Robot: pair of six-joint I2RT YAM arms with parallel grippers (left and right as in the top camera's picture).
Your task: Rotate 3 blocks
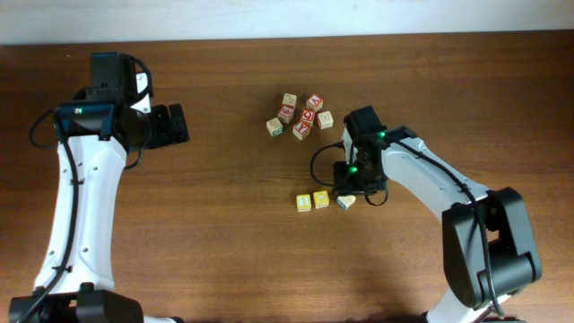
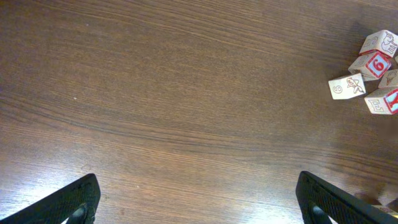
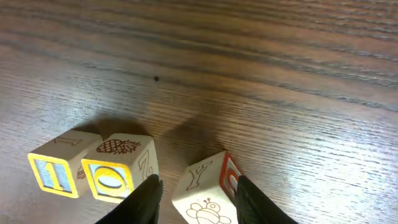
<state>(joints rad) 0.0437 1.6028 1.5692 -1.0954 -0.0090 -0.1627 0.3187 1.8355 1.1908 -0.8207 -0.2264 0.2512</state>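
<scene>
Overhead: my right tool (image 1: 348,190) stands at the beige block (image 1: 346,203)

Three blocks lie in a short row on the counter (image 1: 224,233), right of centre and nearer than the cluster of letter cubes (image 1: 300,115). The two yellow blocks (image 1: 304,203) sit side by side at the left of the row. The beige block lies just beside them on the right, turned askew. In the right wrist view my fingers (image 3: 249,199) stand one on each side of that block, its red-framed face next to one of them. Whether they pinch it or only flank it, I cannot tell. My left tool (image 1: 172,126) hangs far to the left, well apart from every block, its jaws spread wide over bare wood.
</scene>
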